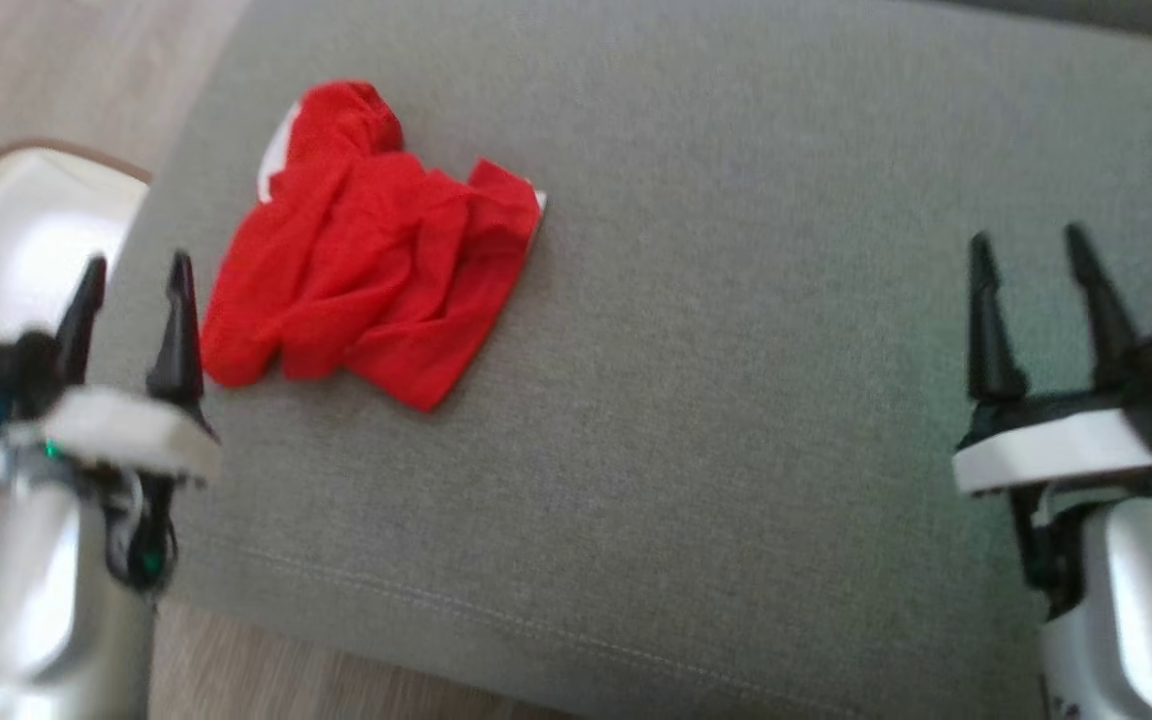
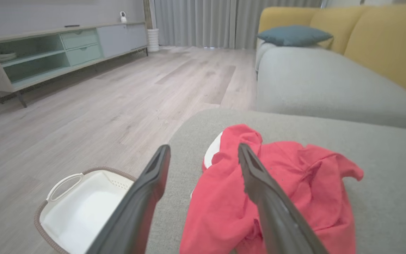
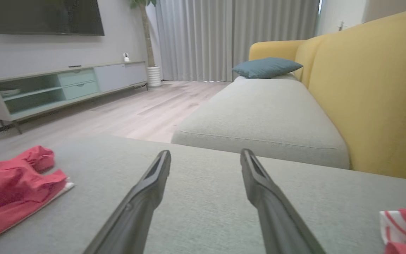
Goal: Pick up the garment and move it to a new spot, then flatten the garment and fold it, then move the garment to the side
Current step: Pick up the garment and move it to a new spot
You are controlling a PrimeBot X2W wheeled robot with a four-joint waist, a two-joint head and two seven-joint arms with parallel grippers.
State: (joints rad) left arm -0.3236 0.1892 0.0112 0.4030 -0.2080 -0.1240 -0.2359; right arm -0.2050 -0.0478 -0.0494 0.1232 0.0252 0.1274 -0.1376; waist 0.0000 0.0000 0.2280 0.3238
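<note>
A crumpled red garment (image 1: 366, 255) with white trim lies on the grey cushion (image 1: 696, 330), toward its left side. The left wrist view has the garment (image 2: 287, 187) just beyond the fingers, and the right wrist view has the garment (image 3: 9, 187) at far left. My left gripper (image 1: 136, 275) hovers open at the cushion's left edge, just left of the garment and apart from it. Far to the right, my right gripper (image 1: 1028, 250) is open over bare cushion with nothing between its fingers.
A white basket (image 1: 16, 240) with a brown rim stands on the wooden floor left of the cushion. Another red and white cloth (image 3: 405, 225) lies at the cushion's right edge. A yellow-backed sofa (image 3: 365, 88) with a blue pillow (image 3: 264, 67) stretches beyond.
</note>
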